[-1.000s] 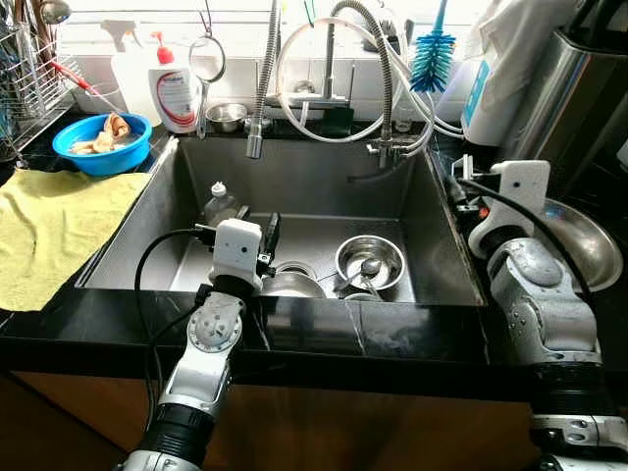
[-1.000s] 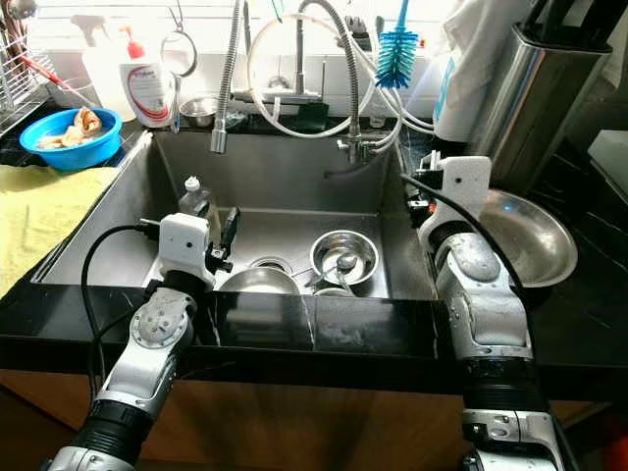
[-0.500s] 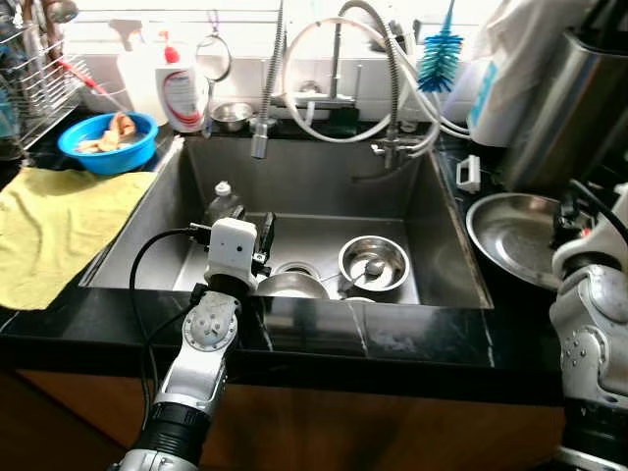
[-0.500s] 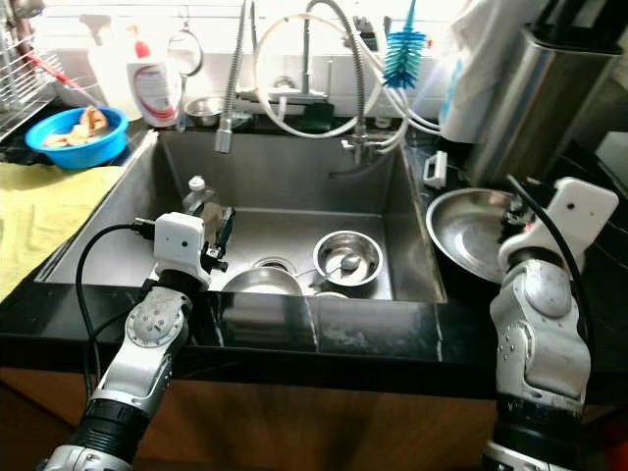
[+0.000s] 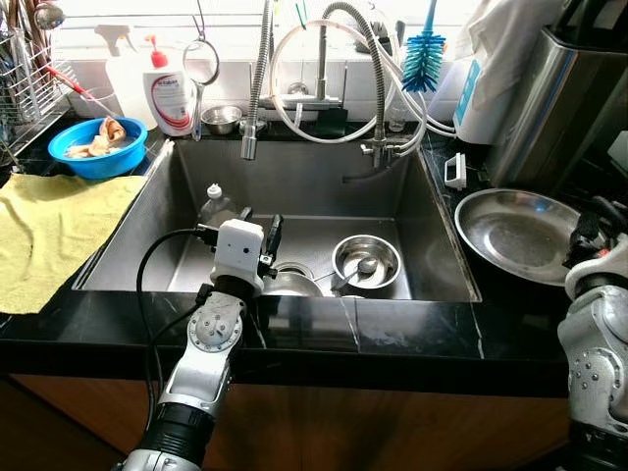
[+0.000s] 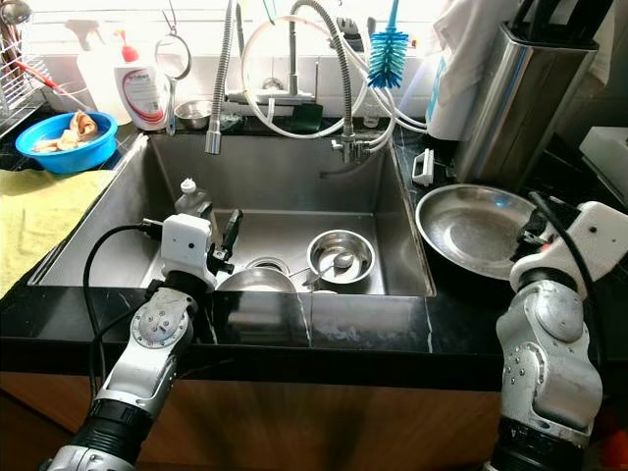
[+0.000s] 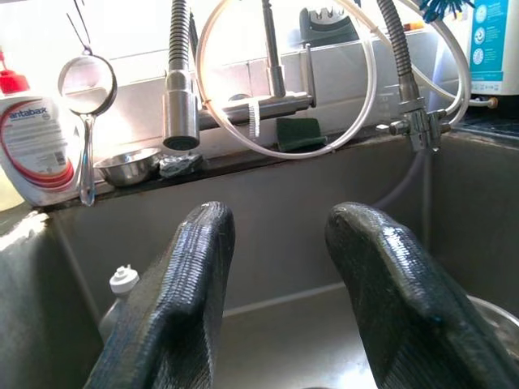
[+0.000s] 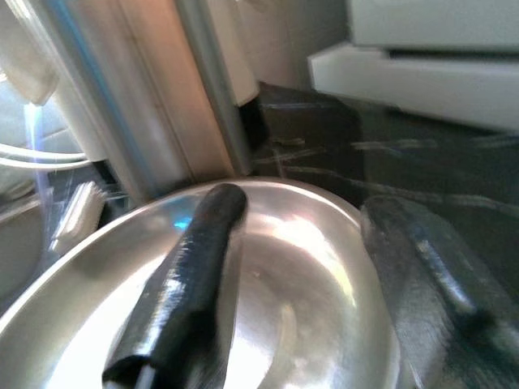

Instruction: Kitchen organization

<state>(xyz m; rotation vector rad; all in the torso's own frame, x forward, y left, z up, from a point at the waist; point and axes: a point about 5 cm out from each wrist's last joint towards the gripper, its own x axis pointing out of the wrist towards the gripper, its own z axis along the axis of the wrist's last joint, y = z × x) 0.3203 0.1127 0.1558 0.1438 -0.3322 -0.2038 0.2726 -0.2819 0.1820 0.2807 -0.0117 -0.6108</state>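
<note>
On the black counter right of the sink lies a wide steel plate (image 5: 518, 234). My right gripper (image 5: 592, 224) is at the plate's right rim, open. In the right wrist view one finger (image 8: 193, 267) lies over the plate's (image 8: 276, 308) inside and the other finger (image 8: 430, 267) is outside the rim. My left gripper (image 5: 271, 237) hangs over the sink's front part, open, nothing between its fingers (image 7: 190, 275). Below it in the sink (image 5: 294, 172) are an upturned steel bowl (image 5: 291, 285) and a steel bowl with a spoon (image 5: 365, 261).
A small bottle (image 5: 218, 204) stands in the sink's left part. A blue bowl (image 5: 96, 147), a yellow cloth (image 5: 49, 231) and a dish rack (image 5: 20, 78) are on the left. Soap bottle (image 5: 169, 93), faucet hoses (image 5: 324, 69) and blue brush (image 5: 424, 54) line the back. A steel canister (image 5: 554, 98) stands at the right.
My right arm has swung from the sink's right edge out to the right, to the plate's far rim. The plate now shows uncovered. The left arm has stayed put; the view shifted slightly.
</note>
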